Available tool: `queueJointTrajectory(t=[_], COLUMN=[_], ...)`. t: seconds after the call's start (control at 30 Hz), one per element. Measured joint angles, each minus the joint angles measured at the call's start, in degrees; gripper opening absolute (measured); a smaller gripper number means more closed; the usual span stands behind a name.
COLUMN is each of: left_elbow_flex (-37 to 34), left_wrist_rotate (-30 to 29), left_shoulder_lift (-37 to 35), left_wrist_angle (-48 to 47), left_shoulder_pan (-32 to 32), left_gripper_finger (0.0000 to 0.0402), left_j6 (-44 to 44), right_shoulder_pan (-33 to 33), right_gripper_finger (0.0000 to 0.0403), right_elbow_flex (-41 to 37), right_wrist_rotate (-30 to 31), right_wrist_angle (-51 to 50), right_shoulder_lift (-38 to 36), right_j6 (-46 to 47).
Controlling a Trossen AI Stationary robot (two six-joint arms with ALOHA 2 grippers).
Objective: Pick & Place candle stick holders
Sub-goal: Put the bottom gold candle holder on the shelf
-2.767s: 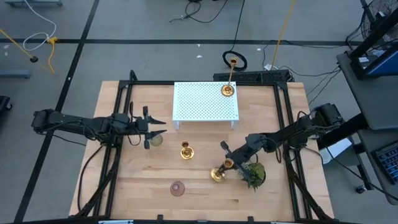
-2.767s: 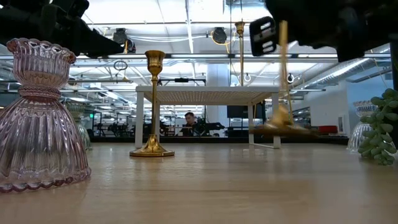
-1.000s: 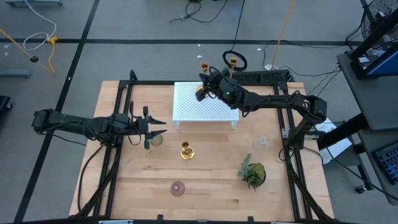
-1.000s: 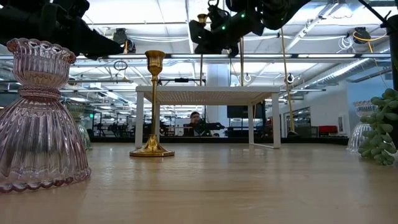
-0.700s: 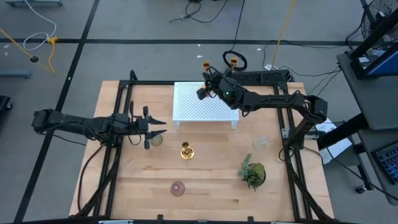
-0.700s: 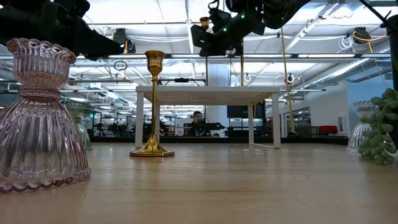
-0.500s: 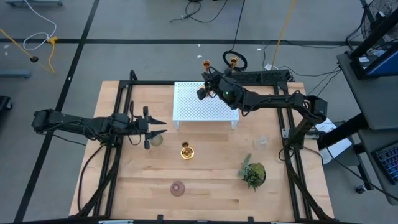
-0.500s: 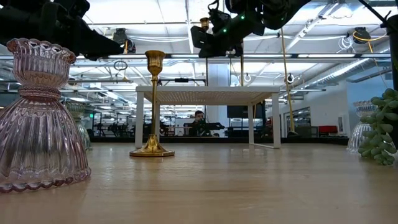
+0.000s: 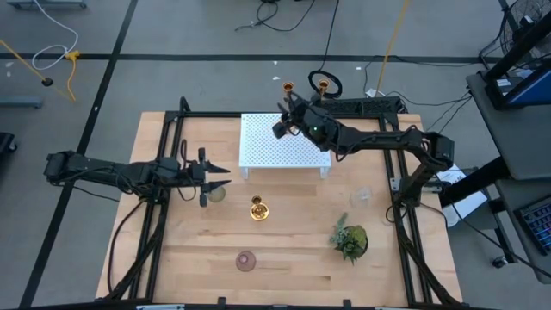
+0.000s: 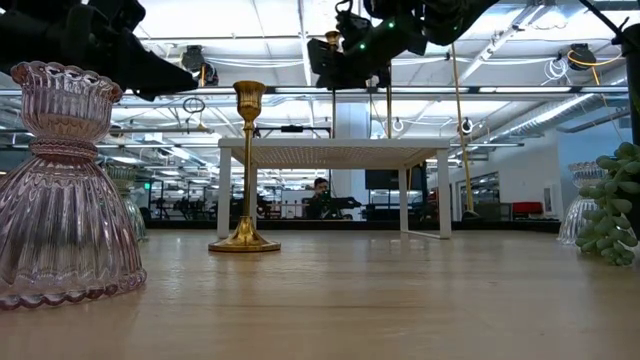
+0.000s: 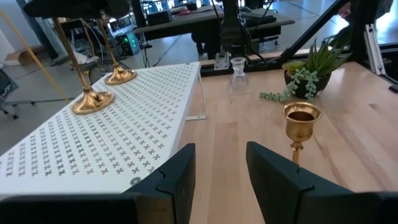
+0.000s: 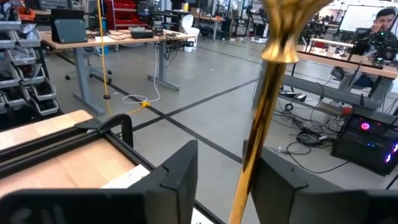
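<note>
Two candlesticks (image 9: pixel 285 87) (image 9: pixel 323 84) on the white rack (image 9: pixel 267 148), back edge; third (image 9: pixel 257 208) on the table (image 9: pixel 172 258), so one left to move.

High: right gripper (image 9: pixel 282 123) over the rack by the newer one. Left gripper (image 9: pixel 215 176) waits, fingers parted, empty.

Low: third stands upright before the rack.

Left wrist: both bases flat on the rack.

Right wrist: stem between parted fingers, looks like release.

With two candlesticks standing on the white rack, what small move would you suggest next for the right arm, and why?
Probably lift the right gripper clear. Its fingers stand apart around the stem of the candlestick just set on the white perforated rack, beside the other one. A third candlestick waits on the table.
</note>
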Motion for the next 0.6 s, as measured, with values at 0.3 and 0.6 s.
queueJointTrajectory(t=[0.3, 0.6], left_elbow_flex=[0.0, 0.0], left_wrist_rotate=[0.0, 0.0], left_shoulder_lift=[0.0, 0.0], left_wrist_angle=[-0.4, -2.0], left_shoulder_pan=[0.0, 0.0], left_gripper_finger=[0.0147, 0.0147], left_j6=[-0.5, -1.5], right_shoulder_pan=[2.2, 5.4], right_gripper_finger=[0.0161, 0.0176], right_elbow_flex=[0.0, -0.1], right_wrist_rotate=[2.4, 9.1], right_wrist_angle=[0.0, -1.9], right_shoulder_lift=[0.0, -1.9], right_j6=[-1.8, -6.2])
